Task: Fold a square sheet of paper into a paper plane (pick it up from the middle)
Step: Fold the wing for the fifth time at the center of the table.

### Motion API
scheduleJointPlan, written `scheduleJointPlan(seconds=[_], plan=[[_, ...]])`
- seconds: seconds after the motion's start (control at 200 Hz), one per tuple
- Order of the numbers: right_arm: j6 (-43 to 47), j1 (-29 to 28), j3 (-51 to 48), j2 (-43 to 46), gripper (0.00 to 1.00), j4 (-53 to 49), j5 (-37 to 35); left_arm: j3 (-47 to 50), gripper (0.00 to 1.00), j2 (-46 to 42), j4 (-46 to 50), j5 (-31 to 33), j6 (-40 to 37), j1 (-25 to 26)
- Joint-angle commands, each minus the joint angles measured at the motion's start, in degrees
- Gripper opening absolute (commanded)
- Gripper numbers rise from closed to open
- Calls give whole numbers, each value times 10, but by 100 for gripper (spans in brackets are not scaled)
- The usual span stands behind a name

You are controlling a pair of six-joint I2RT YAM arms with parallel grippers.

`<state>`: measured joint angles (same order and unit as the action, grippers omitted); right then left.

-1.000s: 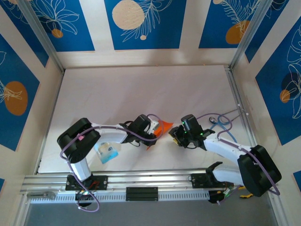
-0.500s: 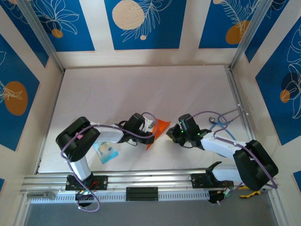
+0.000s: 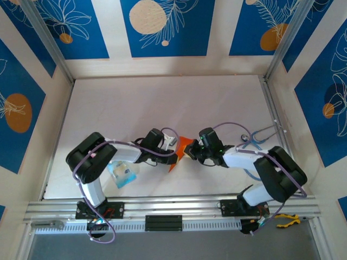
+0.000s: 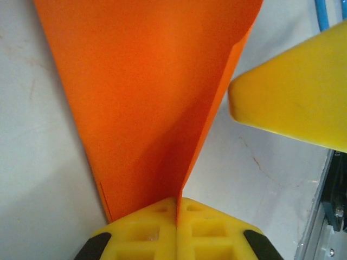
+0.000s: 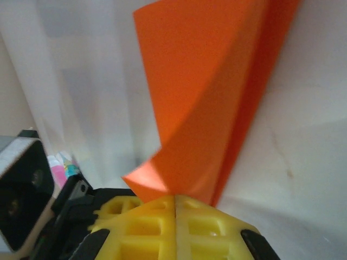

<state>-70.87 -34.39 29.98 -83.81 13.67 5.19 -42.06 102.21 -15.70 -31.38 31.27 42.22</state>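
The orange sheet of paper [image 3: 182, 149] is folded into a tapering wedge and stands up off the white table, near its front middle. My left gripper [image 3: 174, 156] is shut on it from the left; in the left wrist view the fold [image 4: 152, 97] runs down into the closed yellow jaws of the left gripper [image 4: 177, 208]. My right gripper [image 3: 190, 154] is shut just beside the paper's right edge. The right wrist view has the paper [image 5: 217, 92] rising behind the closed right gripper [image 5: 176, 203]. A yellow fingertip [image 4: 293, 103] of the right gripper shows beside the paper.
A small blue and clear packet [image 3: 123, 174] lies by the left arm's base. Blue cable [image 3: 255, 141] loops at the right side. Yellow-handled pliers [image 3: 287, 219] lie at the front right rail. The left arm's black body [image 5: 21, 189] is close on the right wrist view's left.
My right gripper has moved left to the paper and closed beside it. The left gripper has stayed shut on the paper.
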Motion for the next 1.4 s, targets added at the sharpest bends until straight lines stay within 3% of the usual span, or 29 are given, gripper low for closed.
scheduleJointPlan(seconds=[0.0, 0.235, 1.396], plan=[[17, -2, 21, -28, 4, 36, 24, 11, 6, 15, -10, -25, 11, -12], [18, 4, 35, -65, 3, 45, 31, 12, 6, 16, -6, -34, 19, -20], [51, 38, 31, -77, 4, 45, 66, 40, 0, 15, -19, -24, 65, -43]])
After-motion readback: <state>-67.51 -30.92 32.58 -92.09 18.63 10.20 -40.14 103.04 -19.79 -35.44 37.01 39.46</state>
